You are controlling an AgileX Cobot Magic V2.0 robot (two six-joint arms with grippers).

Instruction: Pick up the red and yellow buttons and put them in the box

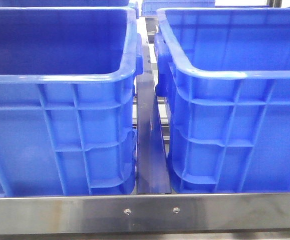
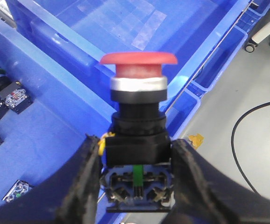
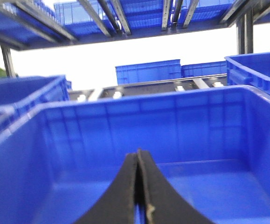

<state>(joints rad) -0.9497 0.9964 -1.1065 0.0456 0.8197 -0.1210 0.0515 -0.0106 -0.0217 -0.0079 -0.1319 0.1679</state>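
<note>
The left tool (image 2: 135, 186) is clamped on the red button (image 2: 138, 135), held upright above a blue crate (image 2: 55, 135). The right tool (image 3: 138, 186), pressed together and empty, hangs over the box (image 3: 209, 126). The front view shows neither arm; the yellow button is unseen.

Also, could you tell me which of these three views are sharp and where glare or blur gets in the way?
Left wrist view: red button somewhat soft, blue crate behind it sharp with pale glare patches. Right wrist view: blurred overall, bright blown-out background, right gripper fingers together. Front view: fairly crisp, sheen along the right crate's rim.
</note>
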